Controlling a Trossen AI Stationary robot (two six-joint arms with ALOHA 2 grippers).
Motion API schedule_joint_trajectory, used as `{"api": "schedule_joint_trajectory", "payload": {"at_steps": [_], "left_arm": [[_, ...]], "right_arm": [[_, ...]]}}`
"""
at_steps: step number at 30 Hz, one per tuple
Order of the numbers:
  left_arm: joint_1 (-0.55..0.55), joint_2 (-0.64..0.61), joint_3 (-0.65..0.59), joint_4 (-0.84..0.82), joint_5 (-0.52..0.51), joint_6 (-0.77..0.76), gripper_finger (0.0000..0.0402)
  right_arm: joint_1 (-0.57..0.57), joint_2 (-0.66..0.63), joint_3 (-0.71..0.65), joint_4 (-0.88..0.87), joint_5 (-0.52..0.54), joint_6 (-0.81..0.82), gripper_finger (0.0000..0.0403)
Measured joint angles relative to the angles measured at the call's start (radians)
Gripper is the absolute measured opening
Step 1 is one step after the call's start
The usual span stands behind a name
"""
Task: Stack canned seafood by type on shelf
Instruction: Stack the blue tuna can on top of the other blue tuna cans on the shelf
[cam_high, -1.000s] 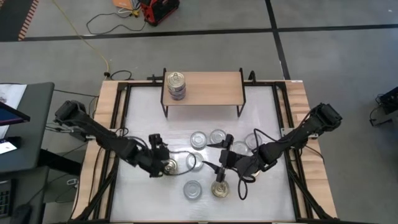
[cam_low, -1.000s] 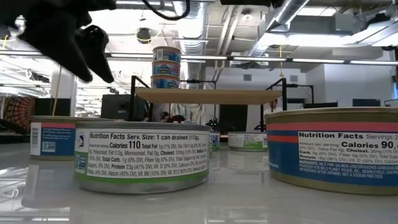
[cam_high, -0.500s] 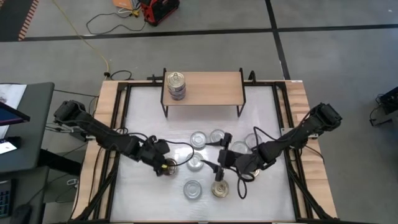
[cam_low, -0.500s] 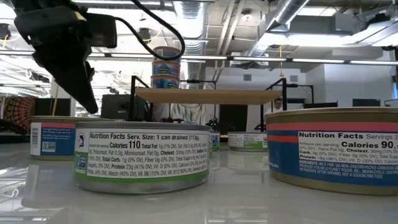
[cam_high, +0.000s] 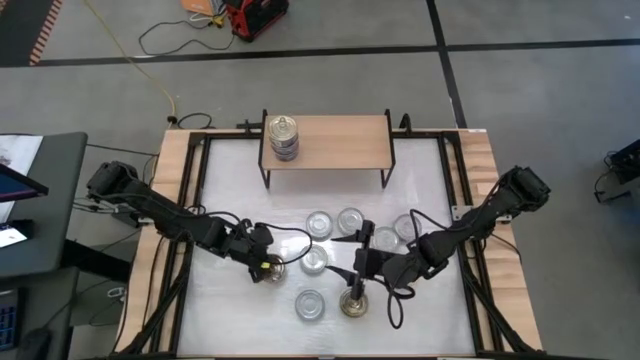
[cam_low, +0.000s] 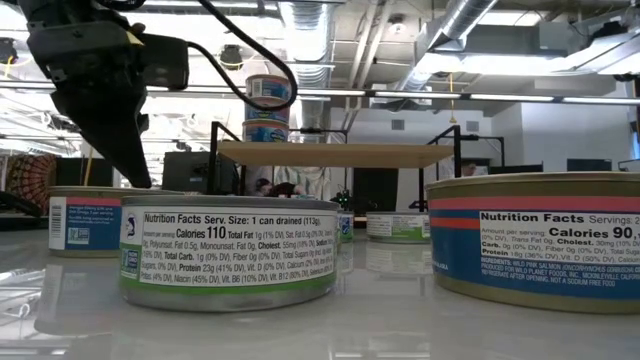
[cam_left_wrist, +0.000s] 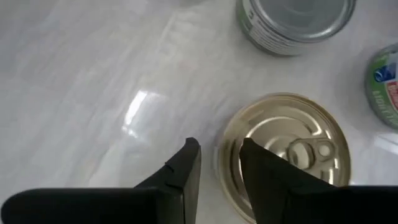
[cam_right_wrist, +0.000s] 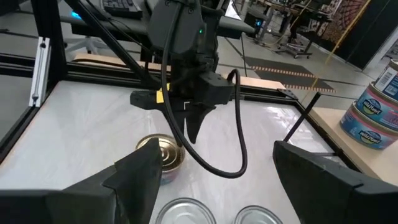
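Note:
My left gripper (cam_high: 266, 268) points steeply down over a gold-topped can (cam_left_wrist: 286, 149) left of the table's middle. Its fingers stand close together astride the can's rim. My right gripper (cam_right_wrist: 225, 180) hovers wide open above the table's middle, near another gold-topped can (cam_high: 352, 304), holding nothing. Several silver-topped cans (cam_high: 320, 223) stand on their bases around them. The wooden shelf (cam_high: 340, 140) stands at the far edge. A stack of cans (cam_high: 284, 137) rests on its left end. My left gripper comes from above at the gold can's rim (cam_left_wrist: 221, 155). One finger (cam_left_wrist: 186, 163) stands outside the wall with bare table showing between them. The other finger (cam_left_wrist: 252, 163) lies over the lid just inside the rim; whether it touches, I cannot tell. The can sits upright on the table.
A green-labelled can (cam_low: 230, 250) and a blue-and-red one (cam_low: 540, 240) stand near the front edge. Black frame rails (cam_high: 195, 200) run along both table sides. The shelf's right part (cam_high: 355, 140) is bare wood.
My left gripper has sunk toward the gold-topped can and rolled about its own axis. Its fingers have drawn much closer together. The can has stayed in place.

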Motion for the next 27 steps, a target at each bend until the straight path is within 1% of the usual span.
{"api": "schedule_joint_trajectory", "payload": {"at_steps": [9, 16, 18, 21, 23, 27], "left_arm": [[0.004, 0.018, 0.0, -0.006, 0.045, -0.025, 0.0106], [0.046, 0.066, 0.003, -0.002, 0.085, 0.0, 0.0095], [0.068, 0.066, 0.003, -0.004, 0.115, 0.013, 0.0079], [0.1, 0.06, 0.003, -0.011, 0.153, 0.033, 0.0037], [0.113, 0.058, 0.002, -0.016, 0.156, 0.039, 0.0011], [0.132, 0.059, 0.003, -0.019, 0.163, 0.061, 0.0006]], "right_arm": [[-0.002, 0.0, 0.0, 0.008, -0.003, 0.007, 0.033], [-0.001, 0.0, 0.001, 0.008, -0.022, 0.011, 0.033], [-0.005, 0.0, 0.001, 0.008, -0.077, 0.023, 0.033], [-0.024, 0.01, 0.002, 0.01, -0.213, 0.034, 0.033], [-0.032, 0.029, 0.002, 0.009, -0.251, 0.034, 0.033], [-0.047, 0.096, 0.014, 0.02, -0.29, 0.01, 0.033]]}}
